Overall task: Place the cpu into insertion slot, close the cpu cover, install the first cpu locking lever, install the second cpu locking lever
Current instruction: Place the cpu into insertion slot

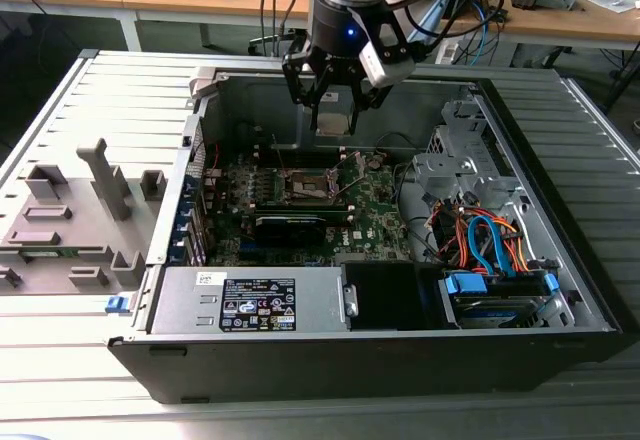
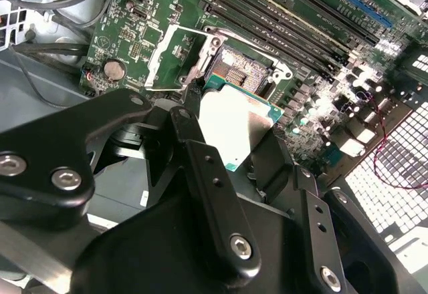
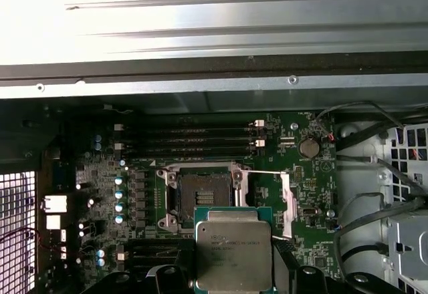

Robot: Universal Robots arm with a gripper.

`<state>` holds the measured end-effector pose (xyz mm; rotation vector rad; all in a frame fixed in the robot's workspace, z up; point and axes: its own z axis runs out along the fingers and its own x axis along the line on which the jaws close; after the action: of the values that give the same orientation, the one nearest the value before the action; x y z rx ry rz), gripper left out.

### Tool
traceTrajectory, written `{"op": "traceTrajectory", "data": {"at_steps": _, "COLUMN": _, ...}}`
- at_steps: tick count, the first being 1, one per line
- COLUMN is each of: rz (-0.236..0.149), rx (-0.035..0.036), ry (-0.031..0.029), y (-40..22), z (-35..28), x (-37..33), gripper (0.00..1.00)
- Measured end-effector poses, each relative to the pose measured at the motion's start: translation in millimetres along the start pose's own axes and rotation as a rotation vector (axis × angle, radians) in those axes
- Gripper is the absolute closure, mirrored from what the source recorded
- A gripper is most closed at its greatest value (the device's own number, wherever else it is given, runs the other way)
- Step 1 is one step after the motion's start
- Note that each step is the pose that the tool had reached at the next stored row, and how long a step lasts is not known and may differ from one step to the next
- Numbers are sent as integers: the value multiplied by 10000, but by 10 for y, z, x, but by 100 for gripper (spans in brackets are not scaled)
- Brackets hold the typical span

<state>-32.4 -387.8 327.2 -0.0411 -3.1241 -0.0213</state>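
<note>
Exterior view's left: a grey fixture (image 1: 72, 222) of moulded blocks and posts lay on the ribbed table beside the open computer case (image 1: 560, 260). In the case's near left corner sat the power supply (image 1: 250, 300). It carried a black-and-white label (image 1: 257, 305) whose print was too small to make out.

Centre: the motherboard (image 1: 375, 215) lay flat on the case floor. The insertion slot (image 3: 204, 197) held nothing, and its contact field was exposed in both wrist views (image 2: 241, 73). The cpu cover (image 2: 164, 57) was swung open, hinged up just beside the slot. Long black memory slots (image 3: 190, 140) ran along the slot's far side.

The gripper (image 1: 333, 125) hung over the board near the case's far wall, above the slot and apart from it. Its fingers (image 2: 200, 167) were clamped on the cpu (image 3: 233, 257), which was held flat with its metal lid up. The lid bore several lines of small print. The fingers hid part of the chip's edges.

Exterior view's right: the drive bay (image 1: 450, 165) held a tangle of orange and blue cables (image 1: 485, 240), whose ends were hidden.
</note>
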Motion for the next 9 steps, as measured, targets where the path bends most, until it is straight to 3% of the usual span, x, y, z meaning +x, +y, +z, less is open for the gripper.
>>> {"op": "traceTrajectory", "data": {"at_steps": 9, "rz": 0, "rx": 1, "ry": 0, "y": -8, "z": 24, "x": -1, "gripper": 45}}
